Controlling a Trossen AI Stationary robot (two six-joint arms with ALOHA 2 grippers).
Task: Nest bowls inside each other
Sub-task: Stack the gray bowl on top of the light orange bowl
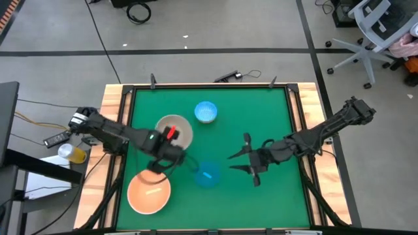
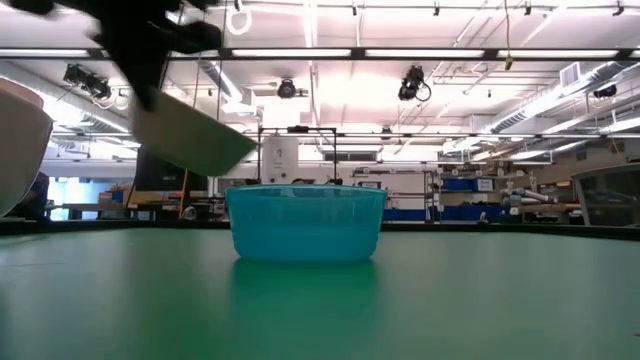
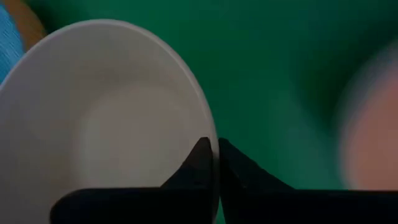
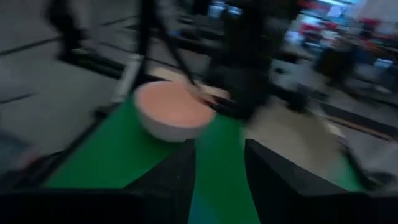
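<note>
Currently your left gripper pinches the rim of the cream bowl, lifted just beyond the tan bowl, which lies directly toward you; right gripper stands spread beside the blue bowl

No readable txt, labels, brands or nos. in any view. Nothing legible on bowls, arms or counter; bkgd room signage in low view too small to read.
</note>
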